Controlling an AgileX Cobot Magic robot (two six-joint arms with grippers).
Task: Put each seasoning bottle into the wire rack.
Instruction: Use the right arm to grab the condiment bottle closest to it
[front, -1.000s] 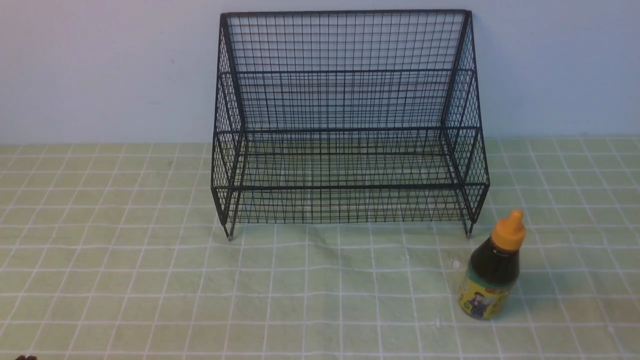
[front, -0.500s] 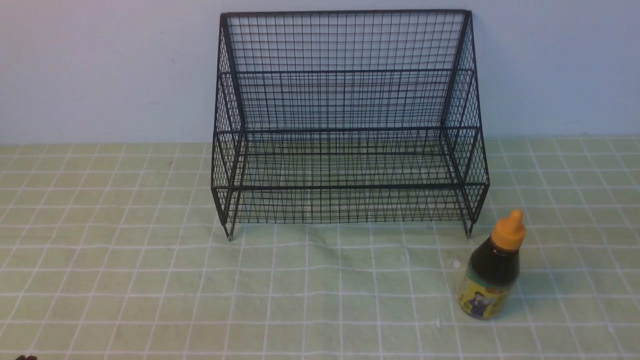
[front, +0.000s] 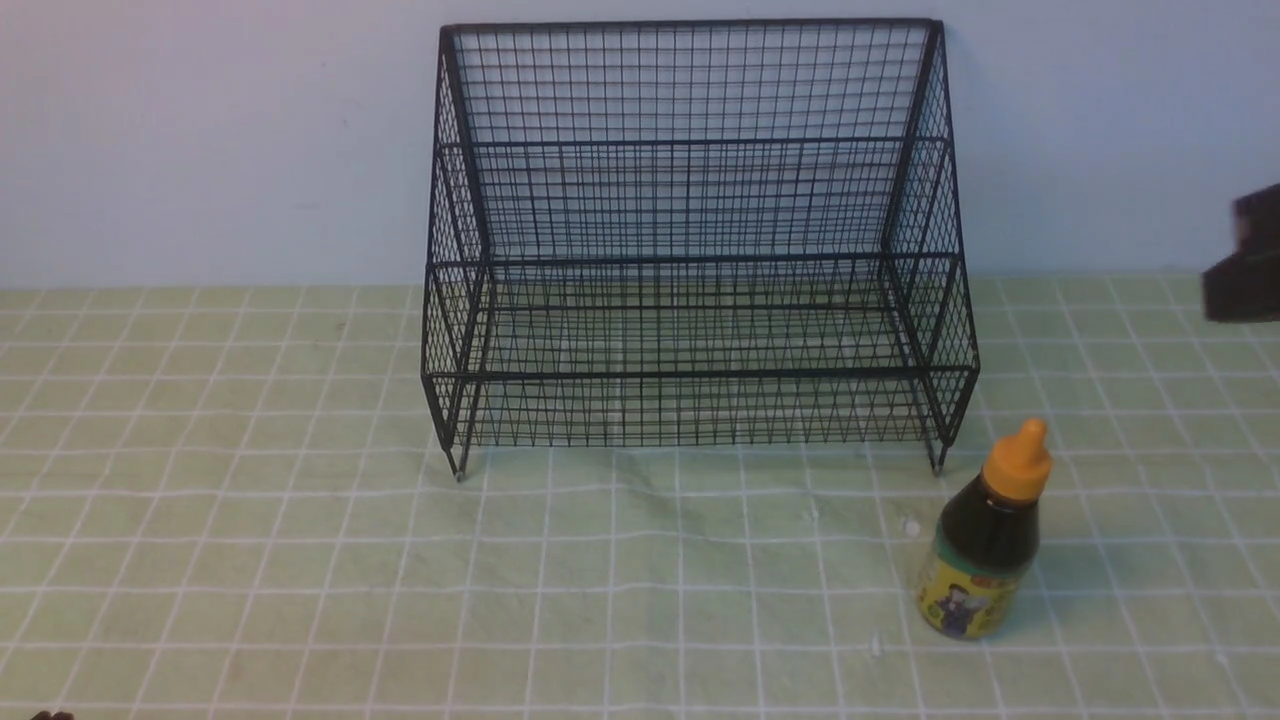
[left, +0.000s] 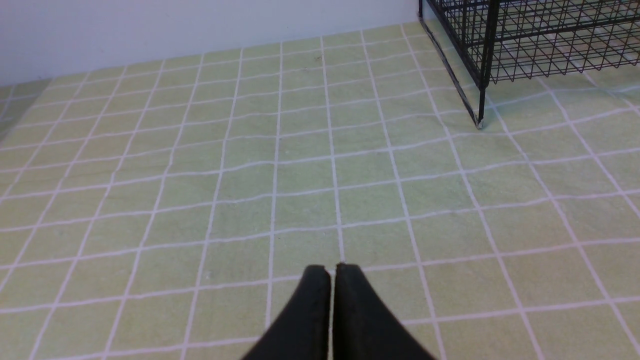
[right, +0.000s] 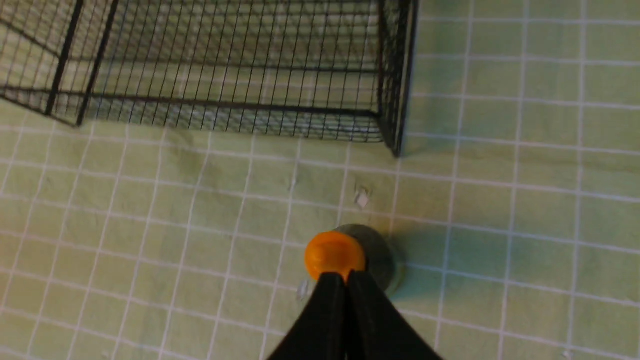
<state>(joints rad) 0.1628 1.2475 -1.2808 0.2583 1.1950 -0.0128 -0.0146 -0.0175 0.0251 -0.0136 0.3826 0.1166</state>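
The seasoning bottle (front: 985, 540), dark brown with an orange nozzle cap and a yellow-green label, stands upright on the cloth just in front of the wire rack's right front foot. The black wire rack (front: 690, 250) stands against the back wall with nothing in it. My right gripper (right: 346, 274) is shut and empty, well above the bottle, whose orange cap (right: 334, 254) shows just past the fingertips. A dark part of my right arm (front: 1245, 260) shows at the right edge. My left gripper (left: 331, 267) is shut and empty over bare cloth, left of the rack's corner (left: 480, 75).
A green checked cloth (front: 300, 560) covers the table up to a pale wall behind the rack. A small white scrap (front: 910, 527) lies between the bottle and the rack; it also shows in the right wrist view (right: 362, 200).
A dark part of my right arm has come into the front view at the right edge. The bottle and the rack have not moved.
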